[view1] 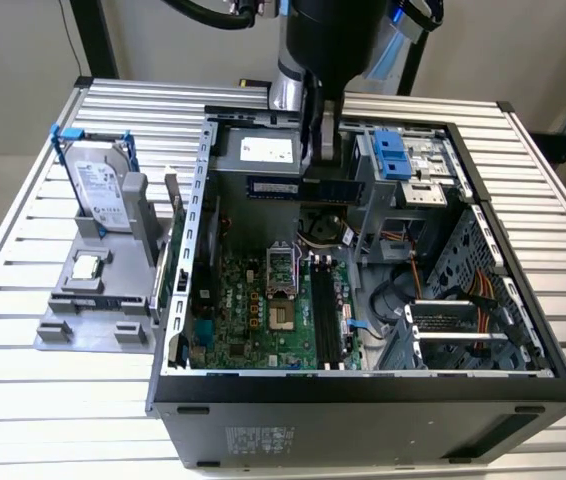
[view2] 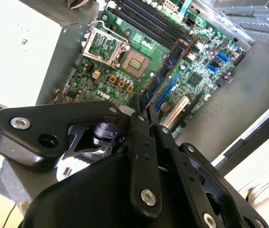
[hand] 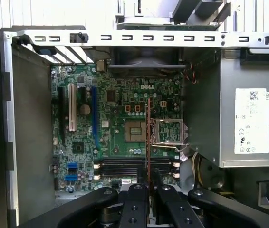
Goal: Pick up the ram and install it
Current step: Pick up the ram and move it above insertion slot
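One ribbed aluminium counter [view1: 13,250] is carrying one open black computer case [view1: 363,420] lying on its side. One black robot arm [view1: 328,40] is reaching straight down from above over the case's far end. One large green motherboard [view1: 253,310] is lying flat inside the case. One silver hard drive in a blue bracket [view1: 98,190] is standing on the counter at the exterior view's left, outside the case. The single pincer [hand: 148,187], pointing down at the board, is clenching the one ram [hand: 148,137], a thin dark-blue stick, and is holding it on edge above the motherboard, apart from it.
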Robot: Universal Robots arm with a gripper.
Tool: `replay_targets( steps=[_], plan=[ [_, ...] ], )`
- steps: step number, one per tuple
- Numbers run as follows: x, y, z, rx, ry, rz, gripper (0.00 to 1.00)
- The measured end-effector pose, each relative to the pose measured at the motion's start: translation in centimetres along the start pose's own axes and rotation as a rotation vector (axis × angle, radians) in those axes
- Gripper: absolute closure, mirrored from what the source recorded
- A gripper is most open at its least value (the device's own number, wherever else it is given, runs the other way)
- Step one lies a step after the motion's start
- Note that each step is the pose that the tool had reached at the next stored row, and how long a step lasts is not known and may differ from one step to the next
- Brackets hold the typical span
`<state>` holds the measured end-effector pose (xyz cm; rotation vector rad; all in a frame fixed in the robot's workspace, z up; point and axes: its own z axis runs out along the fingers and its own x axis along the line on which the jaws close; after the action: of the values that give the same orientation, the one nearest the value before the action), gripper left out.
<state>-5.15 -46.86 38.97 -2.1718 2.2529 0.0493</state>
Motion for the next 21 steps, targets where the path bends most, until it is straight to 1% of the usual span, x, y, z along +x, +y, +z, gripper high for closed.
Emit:
replay_targets(
  steps=[12, 16, 21],
  plan=[
    [-0.05, -1.14, -0.02, 0.0, 0.0, 0.0, 1.0],
    [-0.08, -1.4, -0.02, 0.0, 0.0, 0.0, 1.0],
    [-0.1, -1.98, -0.02, -0.0002, 0.0001, 0.0, 1.0]
  ],
)
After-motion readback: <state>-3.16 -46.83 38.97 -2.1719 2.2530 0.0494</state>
